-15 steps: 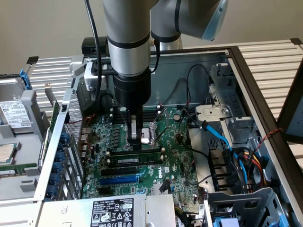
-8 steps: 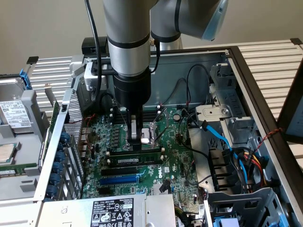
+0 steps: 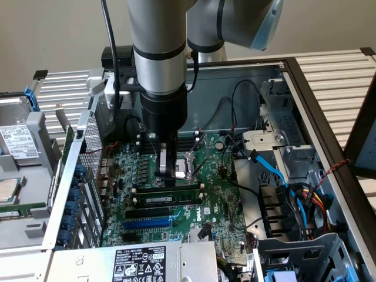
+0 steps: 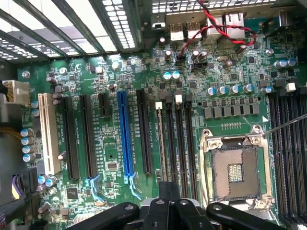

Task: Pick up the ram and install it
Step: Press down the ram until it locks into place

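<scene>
The gripper [image 3: 166, 171], fingers closed together and holding nothing, hovers just above the ram [image 3: 170, 192], which sits in its motherboard [image 3: 220, 205] slot. The ram looks light, stiff, fragile; hold its long edges.

A green motherboard [image 3: 211, 194] is lying flat inside the open computer case [image 3: 305, 88]. A blue expansion slot [image 4: 125, 139] is standing between black slots. The empty processor socket [image 4: 235, 170] is sitting near the motherboard's edge beside black memory slots [image 4: 288, 158].
</scene>
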Motion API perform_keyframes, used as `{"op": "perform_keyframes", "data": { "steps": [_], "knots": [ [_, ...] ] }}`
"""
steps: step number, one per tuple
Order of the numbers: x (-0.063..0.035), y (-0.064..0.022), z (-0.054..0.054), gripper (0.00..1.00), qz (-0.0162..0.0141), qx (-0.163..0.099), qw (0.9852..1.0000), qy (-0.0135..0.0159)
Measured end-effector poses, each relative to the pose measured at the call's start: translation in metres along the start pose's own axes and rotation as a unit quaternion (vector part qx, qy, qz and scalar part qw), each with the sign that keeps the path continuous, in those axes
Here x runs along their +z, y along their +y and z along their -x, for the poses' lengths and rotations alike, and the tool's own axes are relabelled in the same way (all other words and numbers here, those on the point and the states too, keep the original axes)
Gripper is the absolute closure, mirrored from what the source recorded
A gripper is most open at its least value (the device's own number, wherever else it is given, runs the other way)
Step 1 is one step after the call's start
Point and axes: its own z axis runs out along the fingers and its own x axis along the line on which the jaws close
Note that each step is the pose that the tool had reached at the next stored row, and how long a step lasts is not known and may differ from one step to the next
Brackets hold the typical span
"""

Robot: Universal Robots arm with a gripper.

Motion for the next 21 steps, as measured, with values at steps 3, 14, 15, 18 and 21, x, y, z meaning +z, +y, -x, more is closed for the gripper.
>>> {"op": "perform_keyframes", "data": {
  "steps": [3, 14, 15, 18, 21],
  "knots": [
    [0.0002, 0.0, 0.0, 0.89, 0.0001, 0.027, 0.9996, 0.0],
    [0.0013, 0.0, 0.0, 0.89, 0.0005, 0.122, 0.9925, 0.0002],
    [0.0014, 0.0, 0.0, 0.89, 0.0005, 0.131, 0.9914, 0.0002],
    [0.0018, 0.0, 0.0, 0.89, 0.0006, 0.156, 0.9877, 0.0002],
    [0.0021, 0.0, 0.0, 0.89, 0.0007, 0.182, 0.9834, 0.0003]
  ]
}}
